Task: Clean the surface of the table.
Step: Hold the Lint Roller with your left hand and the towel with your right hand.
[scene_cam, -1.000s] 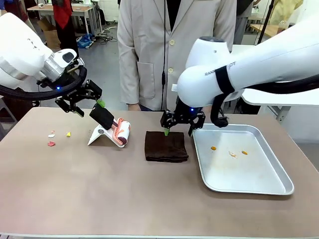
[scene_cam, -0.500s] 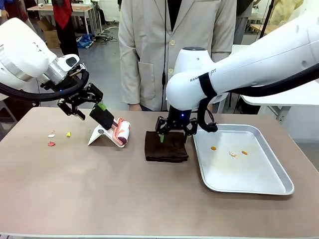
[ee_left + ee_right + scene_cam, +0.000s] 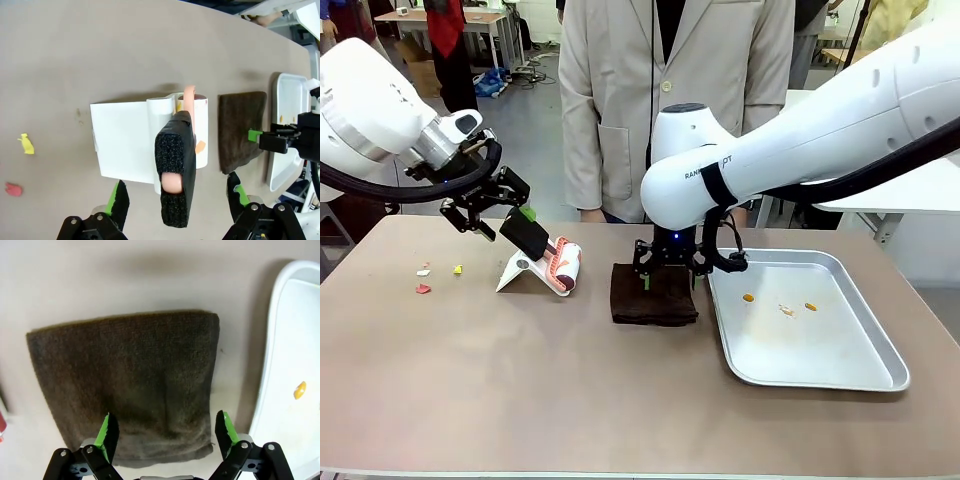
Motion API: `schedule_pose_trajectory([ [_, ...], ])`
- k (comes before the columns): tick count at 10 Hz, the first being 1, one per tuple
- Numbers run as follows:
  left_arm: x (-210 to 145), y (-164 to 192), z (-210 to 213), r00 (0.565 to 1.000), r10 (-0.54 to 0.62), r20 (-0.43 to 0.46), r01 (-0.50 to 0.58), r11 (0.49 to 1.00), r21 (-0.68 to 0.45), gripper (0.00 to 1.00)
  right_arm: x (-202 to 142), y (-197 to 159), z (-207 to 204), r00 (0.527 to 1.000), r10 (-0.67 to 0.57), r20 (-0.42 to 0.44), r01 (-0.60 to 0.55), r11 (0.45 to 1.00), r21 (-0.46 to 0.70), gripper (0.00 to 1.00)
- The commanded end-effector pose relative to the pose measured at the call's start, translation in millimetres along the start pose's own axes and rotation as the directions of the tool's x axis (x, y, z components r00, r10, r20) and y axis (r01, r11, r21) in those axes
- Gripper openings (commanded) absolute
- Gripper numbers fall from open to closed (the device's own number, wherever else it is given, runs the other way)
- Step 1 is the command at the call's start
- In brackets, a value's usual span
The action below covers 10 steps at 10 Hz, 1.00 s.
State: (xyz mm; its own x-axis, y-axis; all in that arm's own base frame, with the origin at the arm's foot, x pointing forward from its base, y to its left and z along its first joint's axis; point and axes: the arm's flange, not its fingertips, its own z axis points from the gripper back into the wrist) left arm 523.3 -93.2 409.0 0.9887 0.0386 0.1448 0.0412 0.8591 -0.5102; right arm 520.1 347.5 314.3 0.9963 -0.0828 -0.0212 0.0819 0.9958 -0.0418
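Here the right gripper [image 3: 167, 427] hung spread just above the dark brown cloth [image 3: 653, 295], which lay on the table [image 3: 520, 380] beside the metal tray [image 3: 840, 385]. Left of the cloth, the left gripper [image 3: 177, 190] stood open astride the lint roller [image 3: 560, 262] handle, seemingly not touching it.

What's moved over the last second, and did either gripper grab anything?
The right gripper shifted slightly above the brown cloth and came lower. Its jaws are open, with nothing grasped. The left gripper barely shifted and is open astride the lint roller handle. Cloth, roller, tray and the scraps on the table stayed put.
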Motion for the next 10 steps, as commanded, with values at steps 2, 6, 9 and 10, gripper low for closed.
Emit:
schedule_pose_trajectory([
  [2,4,0,-2,1.0,-0.026,-0.006,0.026,0.999,-0.033,1.0,8,4,-4,0.999,-0.047,0.019,0.048,0.998,-0.032,1.0],
  [6,5,0,-5,0.999,-0.037,0.003,0.037,0.999,-0.024,1.0,8,0,-11,0.999,-0.035,-0.005,0.035,0.999,-0.01,1.0],
  [9,5,-2,-8,0.999,-0.054,-0.001,0.054,0.998,-0.043,0.41,8,-1,-14,1.0,-0.016,-0.023,0.016,1.0,0.02,0.26],
  [10,5,1,-7,0.998,-0.058,0.005,0.058,0.997,-0.047,0.12,9,-1,-14,1.0,-0.017,-0.025,0.018,0.999,0.027,0.0],
])
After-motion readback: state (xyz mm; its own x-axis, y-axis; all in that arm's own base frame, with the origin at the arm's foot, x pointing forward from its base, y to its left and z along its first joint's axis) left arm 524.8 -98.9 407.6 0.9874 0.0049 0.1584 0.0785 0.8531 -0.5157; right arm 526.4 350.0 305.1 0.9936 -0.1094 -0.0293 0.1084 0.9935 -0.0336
